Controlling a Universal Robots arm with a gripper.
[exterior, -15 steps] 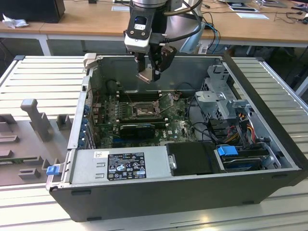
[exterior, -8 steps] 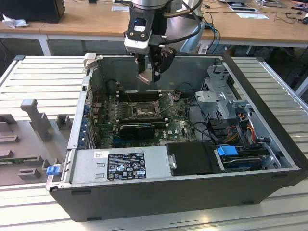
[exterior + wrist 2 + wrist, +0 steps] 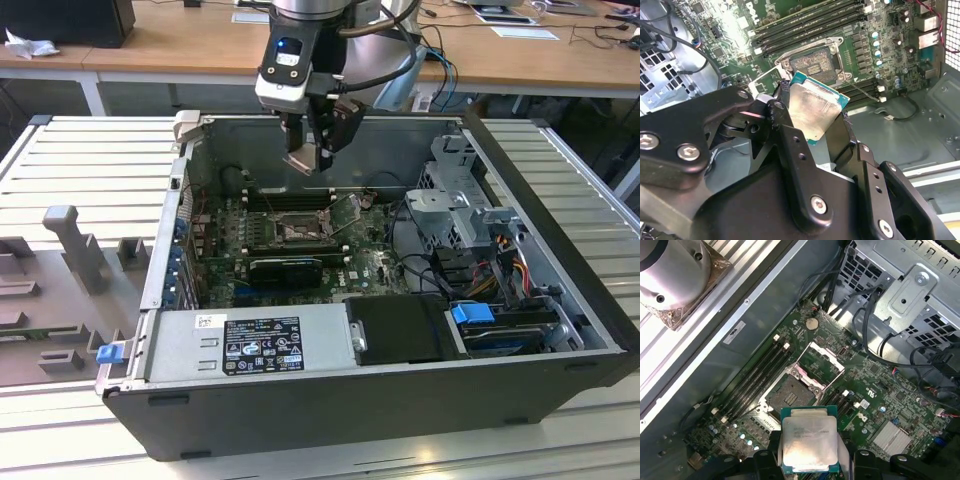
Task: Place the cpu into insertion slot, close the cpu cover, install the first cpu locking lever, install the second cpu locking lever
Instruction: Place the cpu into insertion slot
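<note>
So the gripper (image 3: pixel 306 158) hung over the open case (image 3: pixel 350 420), with the fingers (image 3: pixel 790 142) clenched on the cpu (image 3: pixel 815 107) by two opposite edges. That edge grip looked deliberate. It left the pale lid facing the wrist cameras and presumably kept the contact side clear and pointed down at the board (image 3: pixel 375 265). The chip was up in the air, well apart from the slot (image 3: pixel 789 396) and not seated. In the first wrist view it sat nearer the camera than the slot, roughly lined up with it.

The cover (image 3: pixel 806 376) stood flipped up off the slot on its hinge. That made sense, since the greyish contact field had to be bare for a chip to go in. Honestly the levers were hard to pick out, so no call on those.

Count-wise: one cpu, one slot, one cover, one gripper with two fingers, and one case on the ribbed bench (image 3: pixel 100 160). The long black memory slots (image 3: pixel 752 377) beside the slot looked like four, though that was a squint-level count.
</note>
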